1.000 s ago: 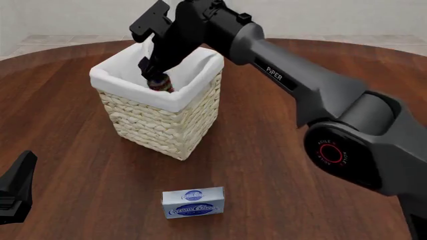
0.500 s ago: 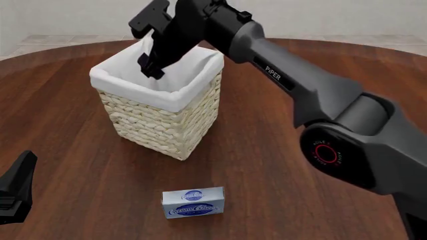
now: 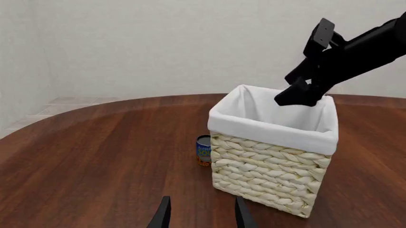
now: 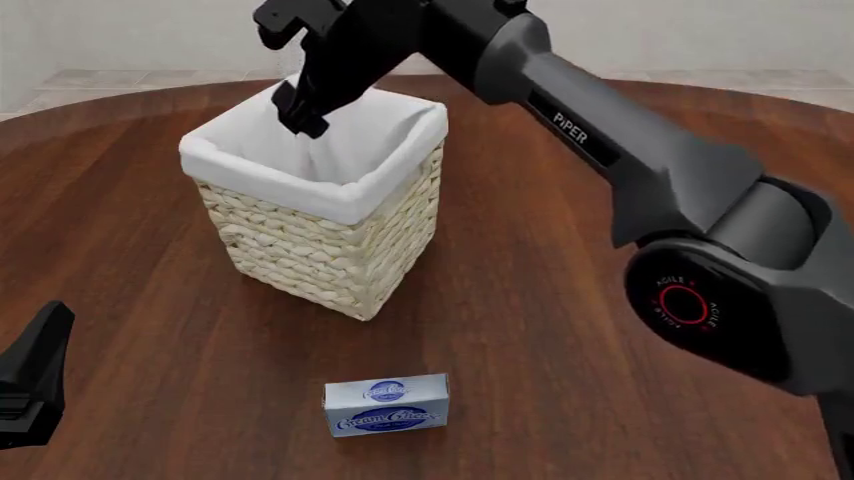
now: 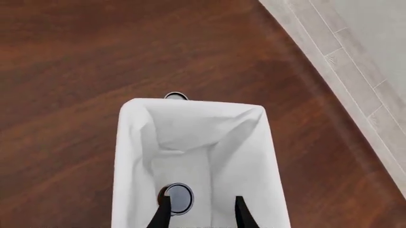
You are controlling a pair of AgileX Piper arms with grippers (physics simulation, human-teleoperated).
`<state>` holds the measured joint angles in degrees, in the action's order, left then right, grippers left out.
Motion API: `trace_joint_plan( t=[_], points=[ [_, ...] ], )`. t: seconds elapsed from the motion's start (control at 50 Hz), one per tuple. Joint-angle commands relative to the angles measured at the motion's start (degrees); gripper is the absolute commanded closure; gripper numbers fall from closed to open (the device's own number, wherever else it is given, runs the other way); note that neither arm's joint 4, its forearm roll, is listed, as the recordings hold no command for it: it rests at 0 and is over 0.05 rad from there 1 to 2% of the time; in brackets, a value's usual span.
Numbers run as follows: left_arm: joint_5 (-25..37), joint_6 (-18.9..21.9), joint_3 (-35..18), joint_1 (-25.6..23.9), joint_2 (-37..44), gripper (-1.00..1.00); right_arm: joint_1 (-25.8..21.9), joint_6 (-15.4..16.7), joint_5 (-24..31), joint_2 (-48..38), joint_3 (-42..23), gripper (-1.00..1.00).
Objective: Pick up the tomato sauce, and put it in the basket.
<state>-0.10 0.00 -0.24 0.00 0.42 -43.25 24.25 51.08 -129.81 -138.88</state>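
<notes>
The tomato sauce point(image 5: 178, 196) stands on the floor of the basket point(image 5: 257, 156); only its silver-grey top shows, in the right wrist view. From the front the tall wicker basket point(image 4: 320, 250) with its white lining hides the can. My right gripper point(image 4: 300, 112) hangs open above the basket's mouth with nothing between its fingers point(image 5: 162, 214); the left wrist view shows this gripper point(image 3: 298, 97) over the rim of the basket point(image 3: 273, 175) too. At the near left edge of the table my left gripper point(image 4: 34, 385) is open and empty, fingers point(image 3: 162, 216) apart.
A white-and-blue cream cheese box point(image 4: 387, 405) lies flat near the front of the brown table point(image 4: 561, 300). A small can with a blue and yellow label point(image 3: 203, 150) stands against the basket's far side, its top point(image 5: 176, 96) just outside the rim.
One second ago my right gripper held the tomato sauce in the basket's mouth. It has let go, the can has dropped inside, and the gripper has risen. The left arm has not moved.
</notes>
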Motion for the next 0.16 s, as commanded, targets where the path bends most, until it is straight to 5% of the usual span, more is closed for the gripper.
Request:
trace_joint_plan(
  t=[0.02, 0.16],
  points=[
    [0.00, 0.00, 0.00, 0.00, 0.00, -1.00, -0.21, 0.75, -0.66, 2.81, 2.24, -1.00],
    [0.00, 0.00, 0.00, 0.00, 0.00, -1.00, -0.35, 0.95, -1.90, 5.36, 5.20, -1.00]
  ],
)
